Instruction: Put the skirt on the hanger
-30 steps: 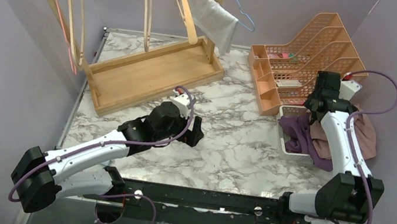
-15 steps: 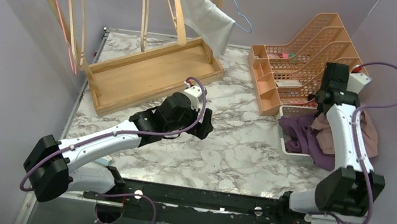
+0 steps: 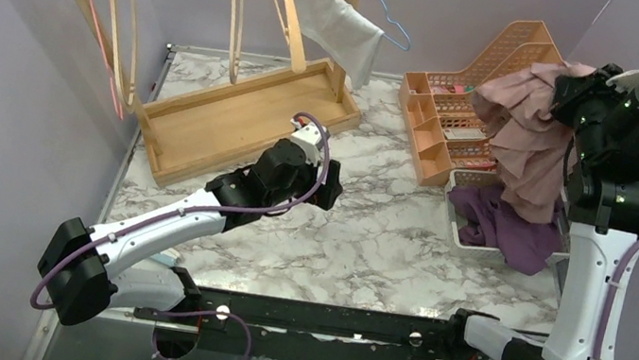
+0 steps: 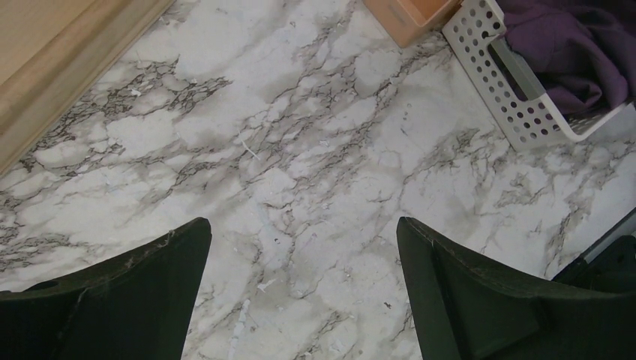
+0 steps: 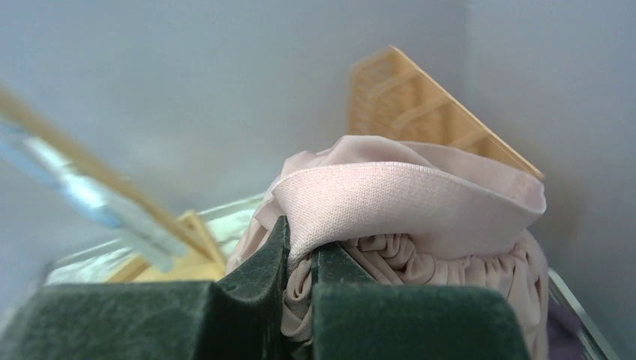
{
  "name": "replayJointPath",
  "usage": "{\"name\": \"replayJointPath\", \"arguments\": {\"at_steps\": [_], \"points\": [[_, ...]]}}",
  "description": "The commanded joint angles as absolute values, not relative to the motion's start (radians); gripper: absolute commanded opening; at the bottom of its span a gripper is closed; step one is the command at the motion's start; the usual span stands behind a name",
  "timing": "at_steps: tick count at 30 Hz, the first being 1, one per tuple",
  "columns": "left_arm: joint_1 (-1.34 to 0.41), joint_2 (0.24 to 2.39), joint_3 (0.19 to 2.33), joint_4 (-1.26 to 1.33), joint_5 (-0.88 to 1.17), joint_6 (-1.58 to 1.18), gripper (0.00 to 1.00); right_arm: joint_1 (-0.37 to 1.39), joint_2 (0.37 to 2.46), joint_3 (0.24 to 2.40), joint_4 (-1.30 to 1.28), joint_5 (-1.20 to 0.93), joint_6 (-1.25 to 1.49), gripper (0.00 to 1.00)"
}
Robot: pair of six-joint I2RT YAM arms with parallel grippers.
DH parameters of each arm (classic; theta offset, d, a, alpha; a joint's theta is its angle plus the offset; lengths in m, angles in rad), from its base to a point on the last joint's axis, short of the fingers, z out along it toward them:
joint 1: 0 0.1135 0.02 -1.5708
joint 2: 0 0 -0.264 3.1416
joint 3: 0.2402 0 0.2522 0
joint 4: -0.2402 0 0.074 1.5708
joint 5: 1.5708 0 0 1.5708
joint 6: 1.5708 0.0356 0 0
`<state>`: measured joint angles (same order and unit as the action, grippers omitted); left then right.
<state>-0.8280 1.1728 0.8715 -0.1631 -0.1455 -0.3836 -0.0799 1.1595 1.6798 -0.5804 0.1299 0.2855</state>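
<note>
A marbled surface (image 3: 382,247) walled in lilac is seen, and up at 2 o'clock the pink skirt (image 3: 531,145) is held high above it. The right claw (image 5: 301,255) is clenched on the waistband: in the wrist view the elastic band is seen pinched between the closed jaws, with gathered cloth bunched beneath. The rest of the skirt is draped straight down from the grip, so its long axis runs vertical. Its lower edge is over the purple garment (image 3: 503,236) in the basket (image 3: 455,221); whether the two touch cannot be told.

The left claw (image 4: 301,232) is spread wide and empty, low over the middle of the surface.

The wooden hangers (image 3: 237,5) are found on the rack (image 3: 239,120) at 11 to 12 o'clock. A blue wire hanger, draped with a white cloth (image 3: 339,25), is beside them. From the right claw, then, the hangers lie toward 9 o'clock, well apart, past the orange organiser (image 3: 461,106). The left arm is judged the nearer to the rack, so a hanger would likely be steadied by it while the skirt is carried across.
</note>
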Motion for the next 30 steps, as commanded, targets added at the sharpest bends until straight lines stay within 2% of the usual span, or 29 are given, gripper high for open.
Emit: {"name": "replayJointPath", "arguments": {"at_steps": [1,4,7,11,15,17,19,23,27,28,30], "points": [[-0.812,1.162,0.903,-0.165,-0.207,-0.42,0.96,-0.081,1.164,1.812,-0.471,-0.282,0.231,0.01],[-0.799,1.157,0.912,-0.189,-0.236,-0.439,0.96,-0.08,1.162,1.851,-0.449,-0.459,0.239,0.01],[-0.782,1.14,0.915,-0.211,-0.275,-0.457,0.96,-0.08,1.145,1.792,-0.41,-0.651,0.266,0.01],[-0.756,1.098,0.894,-0.219,-0.318,-0.481,0.96,-0.079,1.078,1.532,-0.304,-0.884,0.357,0.01],[-0.737,1.048,0.857,-0.212,-0.316,-0.491,0.96,-0.039,1.057,1.228,-0.274,-1.01,0.434,0.01],[-0.734,1.025,0.829,-0.197,-0.305,-0.497,0.98,0.063,1.052,1.092,-0.289,-0.949,0.439,0.01],[-0.731,1.006,0.802,-0.184,-0.288,-0.493,0.99,0.23,1.043,0.97,-0.292,-0.8,0.44,0.01],[-0.716,0.987,0.752,-0.154,-0.229,-0.493,0.99,0.496,1.13,0.806,-0.282,-0.583,0.479,0.01],[-0.667,1.002,0.74,-0.187,-0.185,-0.543,0.99,0.655,1.223,0.697,-0.159,-0.53,0.546,0.02],[-0.65,1.01,0.739,-0.194,-0.159,-0.55,0.99,0.668,1.243,0.695,-0.163,-0.52,0.558,0.09],[-0.614,1.025,0.735,-0.198,-0.097,-0.566,0.97,0.676,1.256,0.713,-0.202,-0.458,0.563,0.43]]}}
